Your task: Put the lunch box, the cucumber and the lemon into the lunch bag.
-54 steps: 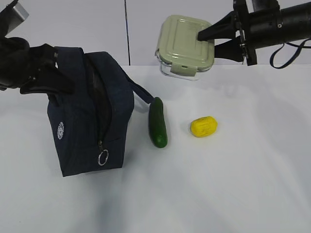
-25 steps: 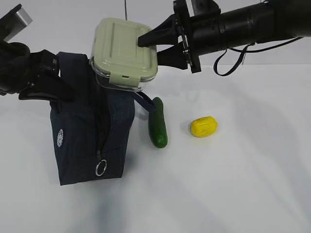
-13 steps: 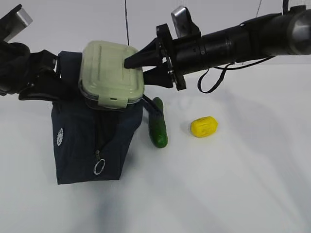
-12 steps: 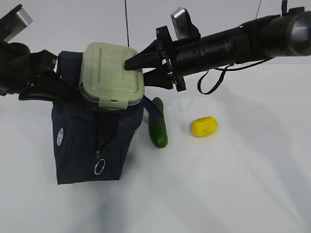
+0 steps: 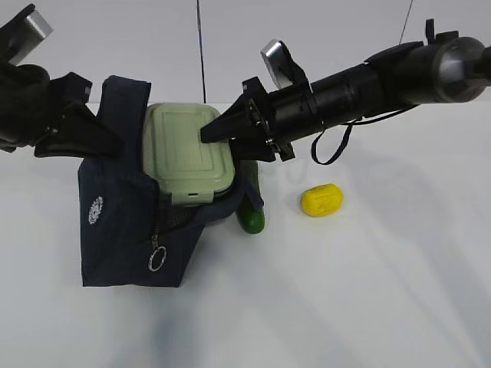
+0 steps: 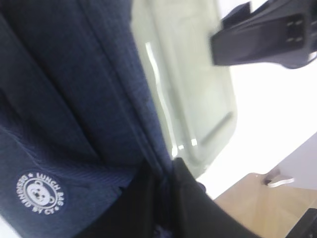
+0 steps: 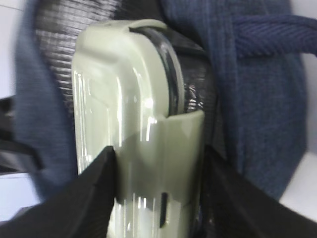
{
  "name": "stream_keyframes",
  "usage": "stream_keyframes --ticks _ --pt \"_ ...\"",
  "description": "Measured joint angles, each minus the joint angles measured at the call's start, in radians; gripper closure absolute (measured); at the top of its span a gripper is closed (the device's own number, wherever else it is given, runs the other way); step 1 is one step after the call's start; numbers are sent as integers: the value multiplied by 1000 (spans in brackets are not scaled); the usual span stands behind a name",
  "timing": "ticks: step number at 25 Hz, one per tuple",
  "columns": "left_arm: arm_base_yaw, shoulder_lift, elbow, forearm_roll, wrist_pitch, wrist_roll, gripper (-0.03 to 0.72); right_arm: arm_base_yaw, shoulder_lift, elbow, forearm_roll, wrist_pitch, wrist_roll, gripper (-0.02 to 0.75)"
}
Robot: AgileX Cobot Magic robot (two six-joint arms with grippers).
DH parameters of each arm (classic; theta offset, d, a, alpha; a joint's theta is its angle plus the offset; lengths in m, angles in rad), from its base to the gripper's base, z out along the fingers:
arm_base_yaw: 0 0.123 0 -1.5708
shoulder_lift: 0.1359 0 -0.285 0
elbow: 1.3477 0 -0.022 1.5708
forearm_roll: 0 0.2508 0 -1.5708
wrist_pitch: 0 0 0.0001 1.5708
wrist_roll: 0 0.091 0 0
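The lunch box (image 5: 186,152), sage-green lid up and tilted, sits partway inside the open mouth of the navy lunch bag (image 5: 115,222). My right gripper (image 5: 217,138) is shut on the lunch box's right edge; the right wrist view shows the lunch box (image 7: 133,124) between the fingers, entering the bag (image 7: 257,99). My left gripper (image 5: 103,146) is shut on the bag's left rim and holds it open; the left wrist view shows the bag's fabric (image 6: 59,114) pinched and the lunch box (image 6: 193,89) beyond. The cucumber (image 5: 250,207) lies right of the bag, partly hidden. The lemon (image 5: 321,199) lies further right.
The white table (image 5: 368,291) stretches around the objects. The right arm (image 5: 368,77) reaches across from the upper right, above the cucumber. The bag's zipper ring pull (image 5: 157,261) hangs on its front.
My right gripper has carried the lunch box left and down, from above the bag into its open mouth. The bag's mouth has spread wider. Cucumber and lemon have not moved.
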Motion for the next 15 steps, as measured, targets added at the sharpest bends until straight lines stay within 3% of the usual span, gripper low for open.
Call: stream_keyframes --ticks 9,15 --pt "0 0 0 -40 13 0 669 4 19 -6 2 -2 -8 362" --pt "0 0 0 -69 37 0 669 57 19 -6 31 -55 -41 362"
